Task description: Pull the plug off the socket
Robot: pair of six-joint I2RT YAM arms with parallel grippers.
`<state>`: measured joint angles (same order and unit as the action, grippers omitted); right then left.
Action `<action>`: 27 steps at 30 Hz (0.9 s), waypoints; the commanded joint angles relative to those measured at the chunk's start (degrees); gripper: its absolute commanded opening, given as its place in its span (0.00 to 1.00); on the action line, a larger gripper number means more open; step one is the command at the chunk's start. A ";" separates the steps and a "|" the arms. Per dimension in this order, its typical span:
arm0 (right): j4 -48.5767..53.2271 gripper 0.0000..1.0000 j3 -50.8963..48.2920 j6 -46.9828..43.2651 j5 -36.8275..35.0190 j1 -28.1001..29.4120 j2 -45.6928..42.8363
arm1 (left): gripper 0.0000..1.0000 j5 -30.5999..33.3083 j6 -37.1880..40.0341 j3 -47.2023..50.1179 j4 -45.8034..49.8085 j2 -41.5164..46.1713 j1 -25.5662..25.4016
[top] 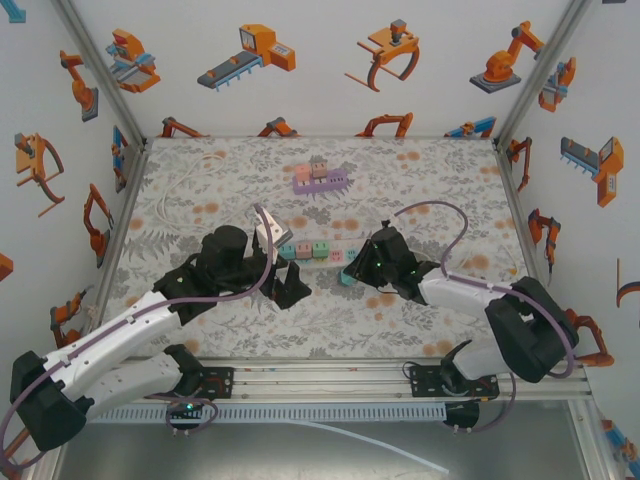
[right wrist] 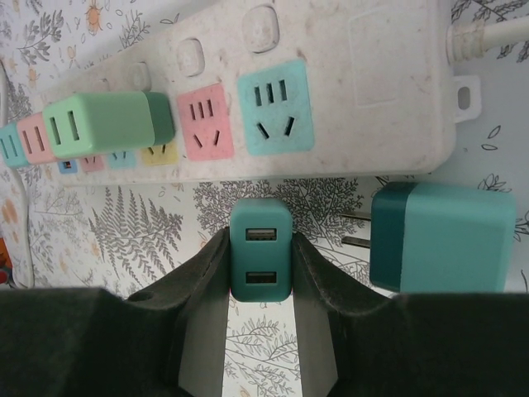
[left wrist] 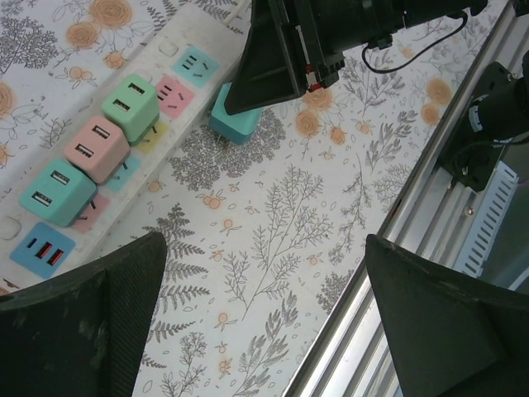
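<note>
The flowery worktop (top: 420,180) holds a long white power strip (right wrist: 388,74). Seen from above, its long side runs from 9 o'clock to 3 o'clock, across the middle, between the two arms.

The left tool (left wrist: 266,248) is spread wide and holds nothing. It hangs over bare worktop. In the left wrist view the strip lies at its 10 o'clock. Three cube plugs sit in the strip there: a teal one (left wrist: 58,192), a pink one (left wrist: 97,149) and a green one (left wrist: 132,106). The left arm is the nearer arm to these three.

The right tool (right wrist: 260,241) is pinching a small dark teal plug (right wrist: 261,265) from both sides. In the right wrist view the strip is at 12 o'clock from this plug. A band of worktop shows between them, so they are apart. The blue socket (right wrist: 275,107) at 12 o'clock is empty. I think this plug is already out of its socket. Any more pulling should go toward 6 o'clock, straight away from the strip.

A loose teal plug (right wrist: 446,240) lies on the worktop at 3 o'clock, just beside the right tool. Its pins (right wrist: 355,222) point toward 9 o'clock. The tool could bump it if it swings that way.
</note>
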<state>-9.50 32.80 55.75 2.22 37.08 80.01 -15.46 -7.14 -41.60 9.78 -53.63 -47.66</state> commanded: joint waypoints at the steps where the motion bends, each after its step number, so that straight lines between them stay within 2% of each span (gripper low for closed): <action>1: -1.10 0.23 -0.64 0.28 -2.11 0.71 0.85 | 0.97 0.81 0.63 0.38 -1.54 0.89 -0.48; 9: 2.16 0.33 -0.89 -0.03 -3.23 0.79 -0.48 | 0.97 1.81 0.55 0.38 -1.62 0.82 -0.50; 20: 5.45 0.43 -0.12 -1.90 -4.33 0.88 -1.87 | 0.97 1.66 0.02 0.20 -2.45 0.00 -0.68; 27: 7.35 0.44 0.58 -2.24 -5.18 0.89 -3.30 | 0.97 2.80 0.19 0.64 -1.97 0.74 -0.72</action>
<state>-3.79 32.71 54.41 -0.99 37.65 78.67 -13.41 -7.16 -41.60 8.58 -53.84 -48.01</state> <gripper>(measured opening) 0.438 0.972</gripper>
